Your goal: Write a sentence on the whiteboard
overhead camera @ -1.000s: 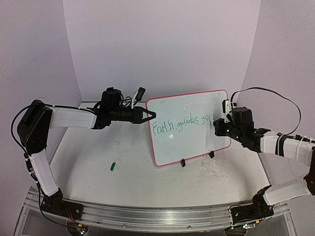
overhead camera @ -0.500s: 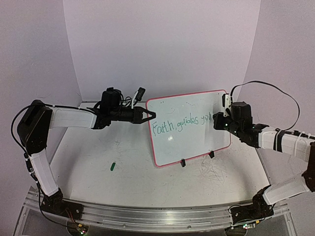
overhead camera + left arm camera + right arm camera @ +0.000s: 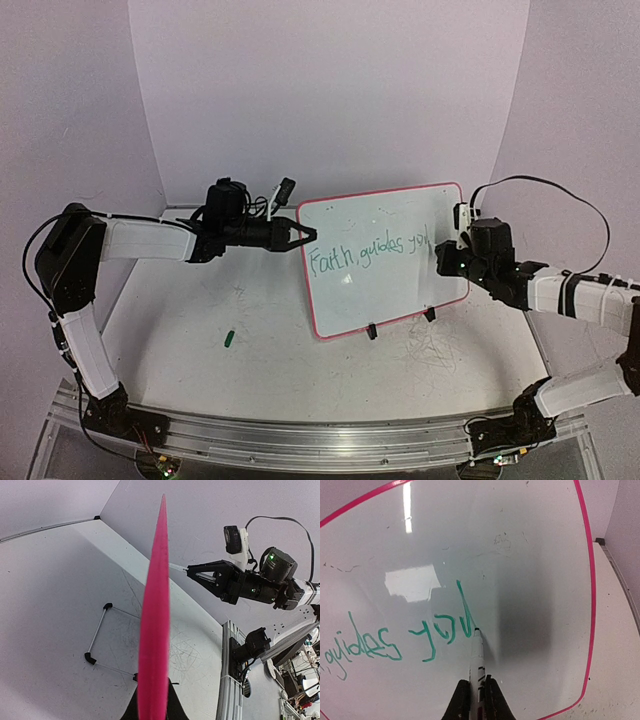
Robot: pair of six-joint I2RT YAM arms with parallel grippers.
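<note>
The whiteboard (image 3: 385,285) stands tilted on two black clip feet (image 3: 371,331) in mid-table. My left gripper (image 3: 305,237) is shut on its left pink edge (image 3: 155,615), which runs edge-on up the left wrist view. The sentence (image 3: 365,252) in green reads about "Faith, guides you". My right gripper (image 3: 476,697) is shut on a white marker (image 3: 477,657). The marker's tip touches the board (image 3: 530,555) at the foot of a long green stroke just right of "you" (image 3: 442,630). Seen from above, the right gripper (image 3: 440,262) is at the board's right part.
A small green marker cap (image 3: 229,338) lies on the table at front left. Old scribble marks (image 3: 430,352) cover the tabletop in front of the board. Lilac walls close in behind and at both sides. The aluminium rail (image 3: 300,440) with the arm bases runs along the near edge.
The right wrist rose a little along the board and came back down, and the last green word gained strokes. The left arm and the board have not moved.
</note>
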